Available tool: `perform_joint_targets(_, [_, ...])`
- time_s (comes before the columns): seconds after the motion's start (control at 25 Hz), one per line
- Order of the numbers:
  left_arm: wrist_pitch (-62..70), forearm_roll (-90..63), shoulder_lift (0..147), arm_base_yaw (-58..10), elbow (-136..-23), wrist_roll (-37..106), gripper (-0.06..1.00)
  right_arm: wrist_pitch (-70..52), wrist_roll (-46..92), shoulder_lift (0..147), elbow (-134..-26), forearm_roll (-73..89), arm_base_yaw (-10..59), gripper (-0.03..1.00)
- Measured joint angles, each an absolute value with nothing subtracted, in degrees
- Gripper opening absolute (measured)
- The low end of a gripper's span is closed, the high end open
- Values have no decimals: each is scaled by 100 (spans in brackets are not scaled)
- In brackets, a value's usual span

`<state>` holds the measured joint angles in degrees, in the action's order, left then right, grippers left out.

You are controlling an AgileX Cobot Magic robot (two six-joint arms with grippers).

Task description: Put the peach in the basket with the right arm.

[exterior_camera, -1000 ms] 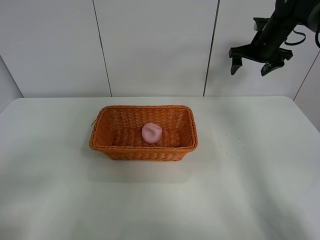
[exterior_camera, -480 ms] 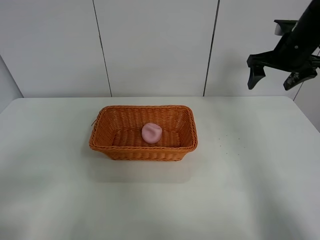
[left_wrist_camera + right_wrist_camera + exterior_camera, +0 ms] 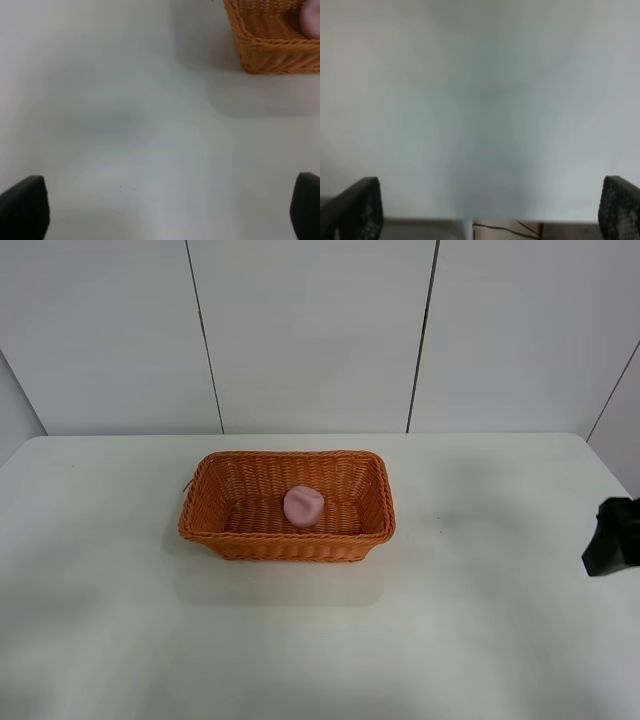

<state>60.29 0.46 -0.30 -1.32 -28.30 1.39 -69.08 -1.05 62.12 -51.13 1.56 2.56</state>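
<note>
The pink peach (image 3: 303, 505) lies inside the orange-brown wicker basket (image 3: 288, 540) at the middle of the table, touched by neither gripper. In the exterior view only a black piece of the right arm (image 3: 612, 537) shows at the far right edge, well away from the basket. My right gripper (image 3: 485, 205) is open, its fingertips (image 3: 355, 207) wide apart over bare white table. My left gripper (image 3: 160, 210) is open too, with nothing between its fingers. A corner of the basket (image 3: 272, 45) and a sliver of the peach (image 3: 313, 17) show in the left wrist view.
The white table (image 3: 130, 630) spreads wide on all sides of the basket. A panelled white wall (image 3: 310, 330) stands behind it. In the right wrist view the table's edge (image 3: 500, 220) shows, with a cable beyond it.
The right arm has swung from the back right to the table's right edge, nearly out of the exterior view. Peach and basket have not moved.
</note>
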Motion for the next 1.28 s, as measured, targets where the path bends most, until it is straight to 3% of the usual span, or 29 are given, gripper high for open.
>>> perform_joint_targets(0.4, [6029,46,-30,-132,-2830,139,99,-5922,39,2787,-2877,133,256,66])
perform_joint_targets(1.04, [6029,46,-30,-132,-2830,139,99,-5903,39,128,-2829,117,256,66])
perform_joint_targets(1.28, [6029,46,-30,-132,-2830,139,99,-5903,0,-16,-2829,99,256,66])
